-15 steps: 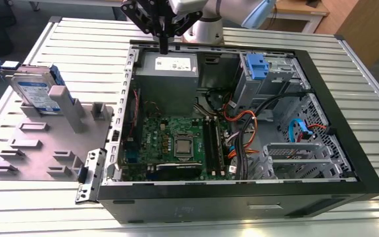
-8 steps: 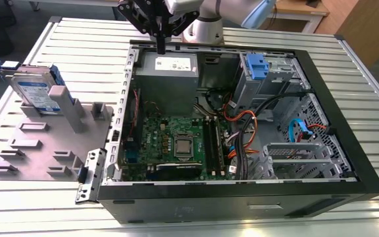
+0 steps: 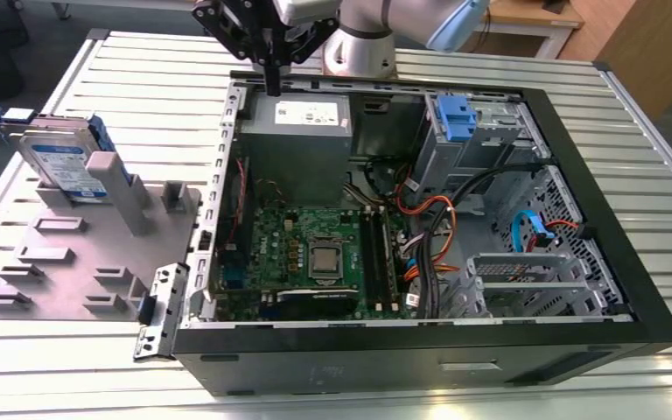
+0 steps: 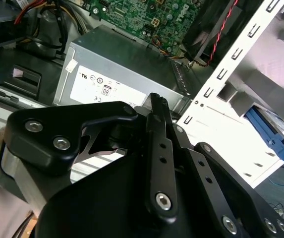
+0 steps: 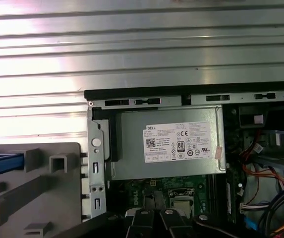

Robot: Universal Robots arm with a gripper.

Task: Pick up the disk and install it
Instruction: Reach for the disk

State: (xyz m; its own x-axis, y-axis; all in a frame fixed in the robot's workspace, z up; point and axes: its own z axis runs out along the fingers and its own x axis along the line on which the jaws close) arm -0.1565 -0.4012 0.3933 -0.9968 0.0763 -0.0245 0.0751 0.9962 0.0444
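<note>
The disk [image 3: 62, 162], silver with a blue-and-white label and blue side rails, stands on edge in a grey holder [image 3: 80, 254] at the exterior view's left, outside the computer case. Its blue rail shows in the second wrist view [image 4: 268, 130] and in the first wrist view [image 5: 0, 163]. My gripper [image 3: 273, 86] hangs above the case's back left corner, over the grey power-supply box [image 3: 295, 127], well apart from the disk. In the second wrist view the black fingers [image 4: 156, 106] lie pressed together, shut on nothing.
The open computer case [image 3: 546, 341] lies on a slatted metal table [image 3: 137, 79]. Inside are the green motherboard [image 3: 312, 254], cables, a taller blue tab with a metal cage [image 3: 458, 122] and a silver drive bay [image 3: 535, 280]. The holder carries several upright grey posts.
</note>
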